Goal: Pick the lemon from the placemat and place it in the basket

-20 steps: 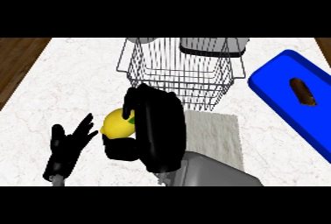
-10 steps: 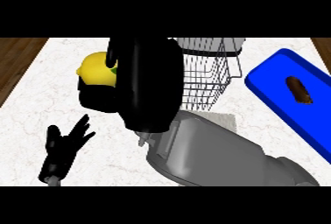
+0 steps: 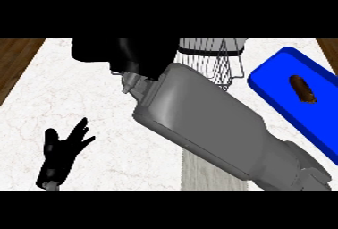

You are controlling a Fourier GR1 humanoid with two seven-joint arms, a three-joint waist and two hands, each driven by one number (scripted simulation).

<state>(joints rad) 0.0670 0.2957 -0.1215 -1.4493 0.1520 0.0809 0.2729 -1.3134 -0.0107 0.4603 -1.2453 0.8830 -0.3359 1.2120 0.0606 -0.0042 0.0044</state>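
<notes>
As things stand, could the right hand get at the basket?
Probably yes. The right hand already hangs at the wire basket's left side, with nothing between them. The lemon is hidden, so I cannot tell what it holds. The left hand rests open at lower left.

You have one view only, from the robot's head, looking steeply down onto the white marble counter (image 3: 79,103), so no second camera shares any part of it. Take the wire basket (image 3: 218,62) as your landmark: it sits at the far edge, cut by the top of the view, so you face away from the robot's body. The right forearm (image 3: 218,129) rises very near the lens, crossing from the lower right up past the basket's left side and hiding much of it. A blue tray (image 3: 277,85) lies right of the basket, running out of view. The left hand (image 3: 63,150) rests low, well left of the basket.
</notes>
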